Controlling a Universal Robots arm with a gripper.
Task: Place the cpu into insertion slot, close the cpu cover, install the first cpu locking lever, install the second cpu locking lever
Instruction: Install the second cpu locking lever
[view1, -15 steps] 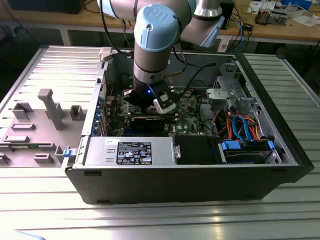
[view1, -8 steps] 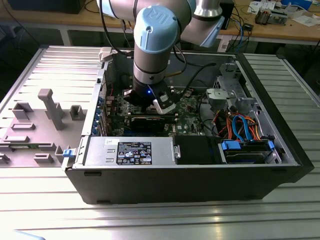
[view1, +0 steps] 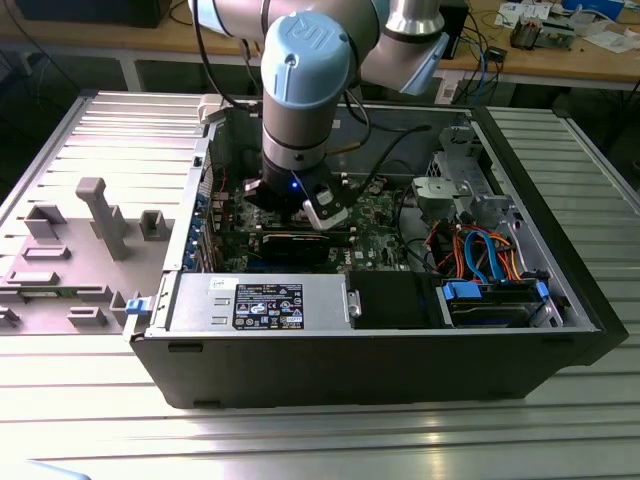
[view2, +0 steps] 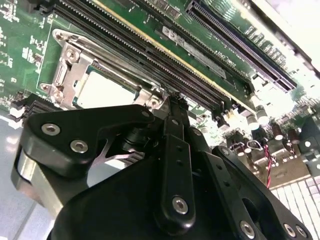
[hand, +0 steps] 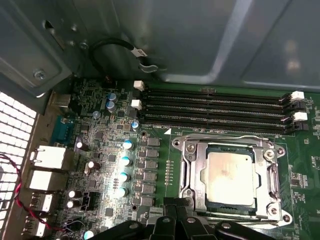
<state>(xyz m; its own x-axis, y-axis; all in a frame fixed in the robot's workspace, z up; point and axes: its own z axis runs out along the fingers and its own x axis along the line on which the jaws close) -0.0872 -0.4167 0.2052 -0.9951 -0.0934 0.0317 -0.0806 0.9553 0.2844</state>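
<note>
- Already, as we read it, the cpu (hand: 231, 176) sat flat in the insertion slot (hand: 199, 201) on the green board (hand: 165, 167), its dull silver top showing through the socket frame in both wrist views.
- We saw the cpu cover (hand: 227, 147) lying down over the chip's edges, its large cutout framing the metal top, so we judged the first two steps done.
- A thin wire lever (hand: 220, 137) ran along the socket edge next to the black memory slots (hand: 215, 107); whether it was hooked under its catch we could not tell.
- Another lever (hand: 274, 176) lay along the adjoining side of the frame; its latching was equally unclear to us, so we counted the lever steps as unconfirmed.
- The tool (view2: 170, 107) hovered close above the board, just beside the corner of the socket, in the second wrist view.
- Its fingers (view2: 172, 145) looked pressed together with nothing between them, clenched on empty air as far as we could see.
- In the exterior view the arm (view1: 305, 90) reached down into the open computer case (view1: 400, 350), which lay on the ribbed metal surface (view1: 560, 440).
</note>
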